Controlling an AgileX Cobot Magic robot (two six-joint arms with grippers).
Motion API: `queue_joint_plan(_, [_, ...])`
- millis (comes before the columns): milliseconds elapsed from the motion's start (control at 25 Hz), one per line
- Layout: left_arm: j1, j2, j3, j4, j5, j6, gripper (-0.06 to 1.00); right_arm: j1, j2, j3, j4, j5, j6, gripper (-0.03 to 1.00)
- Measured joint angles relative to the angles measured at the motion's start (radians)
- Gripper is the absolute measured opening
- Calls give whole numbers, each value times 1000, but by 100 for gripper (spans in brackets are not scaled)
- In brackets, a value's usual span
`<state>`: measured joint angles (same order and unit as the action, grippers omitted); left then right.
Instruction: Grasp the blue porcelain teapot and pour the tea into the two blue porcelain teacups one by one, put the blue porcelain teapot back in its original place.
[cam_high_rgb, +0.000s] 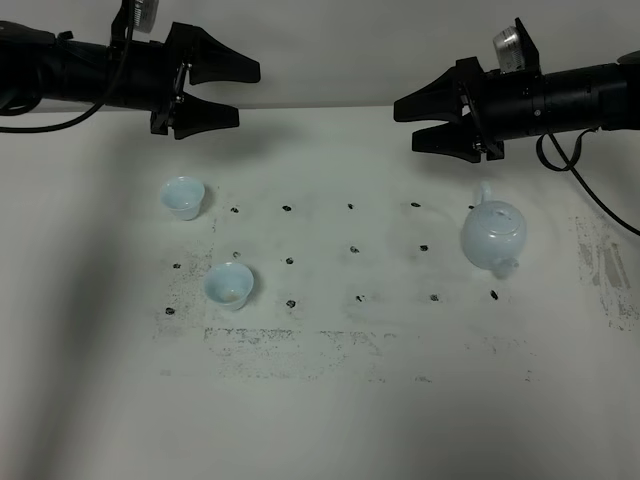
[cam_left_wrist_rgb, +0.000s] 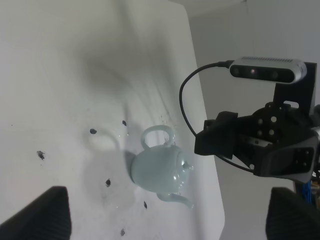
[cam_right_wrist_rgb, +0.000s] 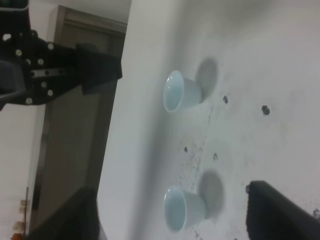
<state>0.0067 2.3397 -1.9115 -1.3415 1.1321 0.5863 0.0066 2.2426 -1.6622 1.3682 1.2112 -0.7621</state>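
Blue porcelain teapot (cam_high_rgb: 493, 237) stands ungrasped on the table (cam_high_rgb: 330, 400) just below the right gripper (cam_high_rgb: 408, 124), whose jaws are spread and empty. The left gripper (cam_high_rgb: 247, 95), likewise released, hovers above the two blue porcelain teacups (cam_high_rgb: 183, 197) (cam_high_rgb: 229, 285). Whether either cup holds tea is unclear.

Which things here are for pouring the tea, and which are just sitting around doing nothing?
For the job:
- blue porcelain teapot
- far teacup
- near teacup
- right gripper, open, nearest the teapot

Just there:
- small black marks dotted in rows
- white table they are on
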Motion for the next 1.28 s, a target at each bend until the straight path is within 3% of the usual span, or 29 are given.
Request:
queue_joint_plan(560, [0,0,-5,0,0,-17,75,0,0,0,0,0,1,59])
queue_joint_plan(720, [6,0,-70,72,0,-92,75,0,0,0,0,0,1,59])
queue_joint_plan(840, [7,0,-165,274,0,-202,75,0,0,0,0,0,1,59])
queue_joint_plan(1040, [7,-17,-278,723,26,-407,75,0,0,0,0,0,1,59])
queue_joint_plan(1200, [7,-71,-292,1062,61,-487,71,0,0,0,0,0,1,59])
queue_joint_plan(1280, [7,-92,-292,1167,61,-505,69,0,0,0,0,0,3,59])
